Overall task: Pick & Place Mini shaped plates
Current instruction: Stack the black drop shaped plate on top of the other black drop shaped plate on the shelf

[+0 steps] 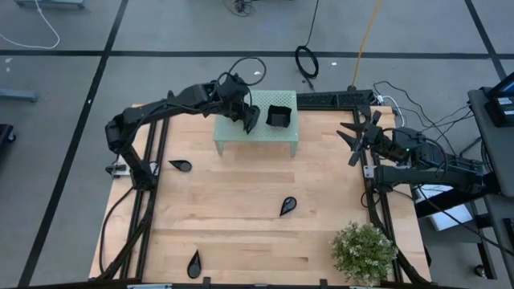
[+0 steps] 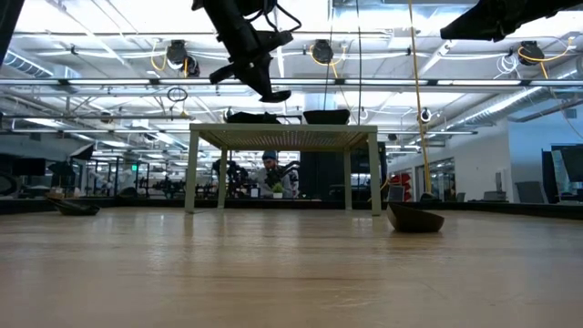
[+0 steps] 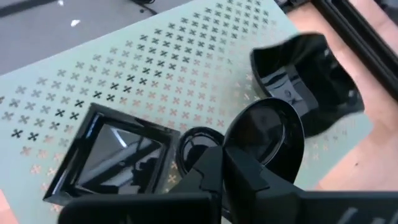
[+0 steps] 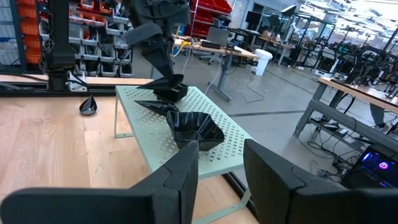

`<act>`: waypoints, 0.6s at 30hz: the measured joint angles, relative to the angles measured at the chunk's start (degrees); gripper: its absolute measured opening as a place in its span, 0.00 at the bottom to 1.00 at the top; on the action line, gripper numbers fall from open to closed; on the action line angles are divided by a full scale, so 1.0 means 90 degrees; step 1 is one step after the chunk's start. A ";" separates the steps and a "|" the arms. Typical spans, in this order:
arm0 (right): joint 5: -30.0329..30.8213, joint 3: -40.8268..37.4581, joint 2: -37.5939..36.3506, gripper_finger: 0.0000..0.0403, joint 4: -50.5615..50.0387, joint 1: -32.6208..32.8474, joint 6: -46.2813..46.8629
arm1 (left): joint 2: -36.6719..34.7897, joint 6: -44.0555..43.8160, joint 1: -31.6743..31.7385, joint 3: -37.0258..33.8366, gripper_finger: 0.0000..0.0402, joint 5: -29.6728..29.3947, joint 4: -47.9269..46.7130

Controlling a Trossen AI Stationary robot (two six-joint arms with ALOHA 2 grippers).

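My left gripper (image 1: pixel 248 119) hovers over the pale green perforated stand (image 1: pixel 233 138) and is shut on a rounded glossy black mini plate (image 3: pixel 267 138). On the stand top rest a square black plate (image 3: pixel 112 157) and a wavy-edged black dish (image 1: pixel 279 116). Three teardrop plates lie flat on the table: one on the left (image 1: pixel 181 165), one in the middle (image 1: pixel 287 205), and one at the near edge (image 1: pixel 193 263). My right gripper (image 4: pixel 221 180) waits open at the table's right side, its fingers pointing toward the stand. My left gripper pinches the rounded plate between its two fingers (image 3: pixel 214 167) at the plate's near rim (image 3: pixel 245 155). The fingers come slanting down from above on the table's left side. The plate (image 2: pixel 273 95) is lifted clear, a little above the stand top, roughly level.
A potted plant (image 1: pixel 365 250) stands at the table's near right corner. Dark rails run along the left and right edges. Bare wood lies between the teardrop plates in the table's middle. A person (image 2: pixel 270 173) sits far behind the stand, beyond the table.
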 joint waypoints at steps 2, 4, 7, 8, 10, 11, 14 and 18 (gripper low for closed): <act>0.0000 0.0000 0.0000 0.29 0.0001 0.0000 0.0002 | 0.0072 -0.0154 0.0021 0.0003 0.01 0.0023 0.0080; 0.0000 0.0000 0.0002 0.29 0.0000 0.0000 0.0001 | 0.0122 -0.0276 0.0062 0.0005 0.01 0.0069 0.0098; 0.0000 0.0000 0.0001 0.29 0.0001 0.0000 0.0002 | 0.0194 -0.0416 0.0079 -0.0002 0.02 0.0129 0.0229; 0.0000 0.0000 0.0002 0.29 0.0000 0.0000 0.0002 | 0.0203 -0.0433 0.0083 0.0000 0.02 0.0159 0.0288; 0.0002 0.0000 0.0001 0.29 0.0002 0.0000 0.0000 | 0.0212 -0.0432 0.0086 0.0000 0.01 0.0191 0.0313; 0.0002 0.0000 0.0000 0.29 0.0000 0.0000 0.0002 | 0.0212 -0.0434 0.0084 0.0000 0.01 0.0190 0.0369; 0.0002 0.0000 0.0002 0.29 0.0001 0.0000 0.0002 | 0.0211 -0.0485 0.0084 0.0000 0.02 0.0190 0.0369; 0.0000 0.0000 0.0001 0.29 0.0000 0.0000 0.0001 | 0.0212 -0.0498 0.0084 0.0000 0.01 0.0189 0.0328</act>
